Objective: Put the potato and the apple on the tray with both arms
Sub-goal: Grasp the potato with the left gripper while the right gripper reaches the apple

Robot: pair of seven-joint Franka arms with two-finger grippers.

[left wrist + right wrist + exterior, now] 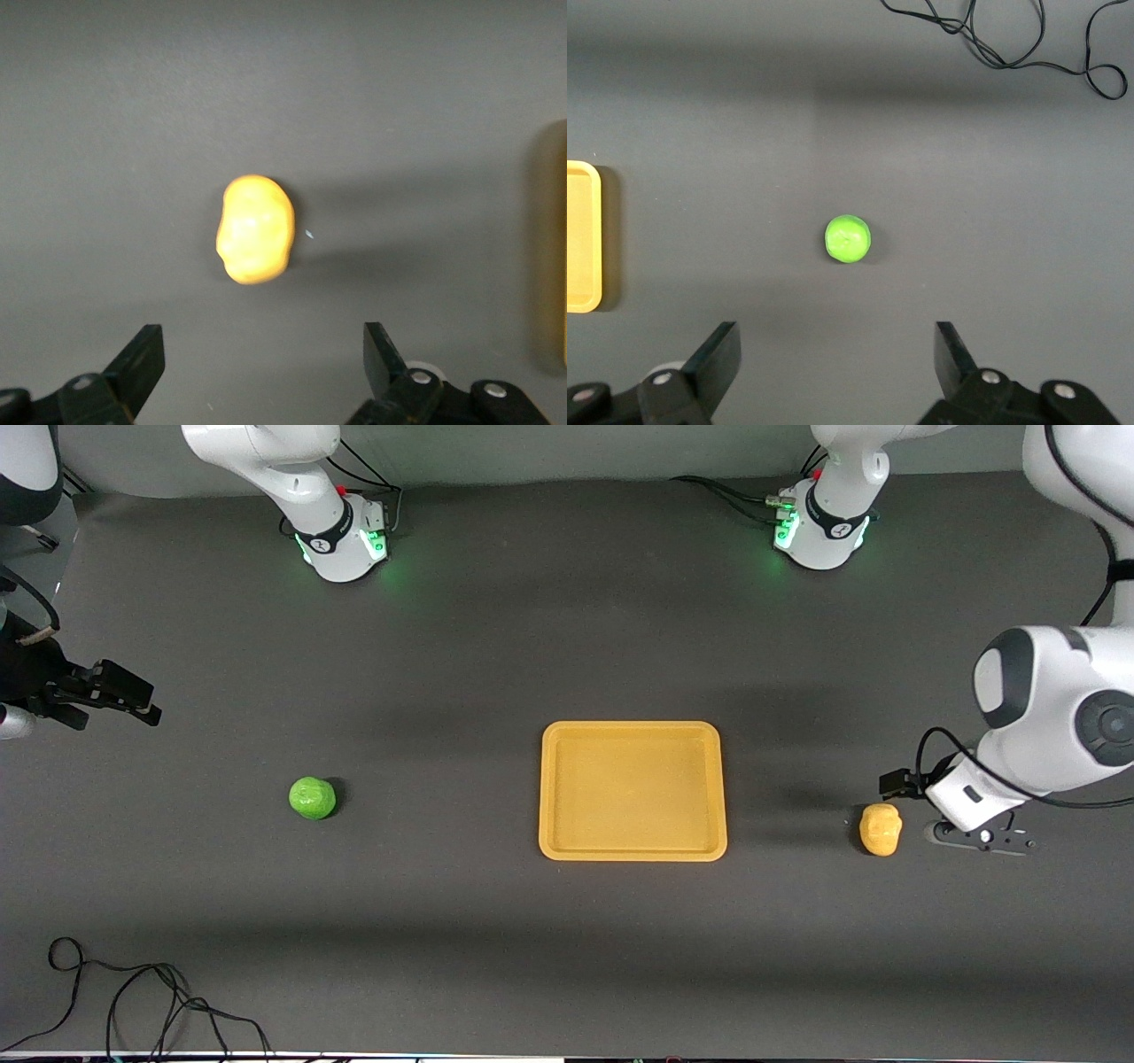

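The yellow-orange tray (633, 730) lies flat mid-table with nothing in it. The green apple (312, 797) sits on the mat toward the right arm's end. The lumpy yellow-orange potato (881, 829) sits toward the left arm's end. My left gripper (974, 838) hangs well above the table near the potato, open and empty. In the left wrist view the potato (255, 229) lies ahead of the spread fingers of the left gripper (264, 354). My right gripper (133, 698) is open and empty, up at the table's end, well away from the apple. The right wrist view shows the apple (848, 239) ahead of the right gripper (837, 354).
A loose black cable (133, 1001) lies on the mat near the front edge at the right arm's end; it also shows in the right wrist view (1010, 35). The tray's edge shows in both the left wrist view (554, 248) and the right wrist view (580, 237).
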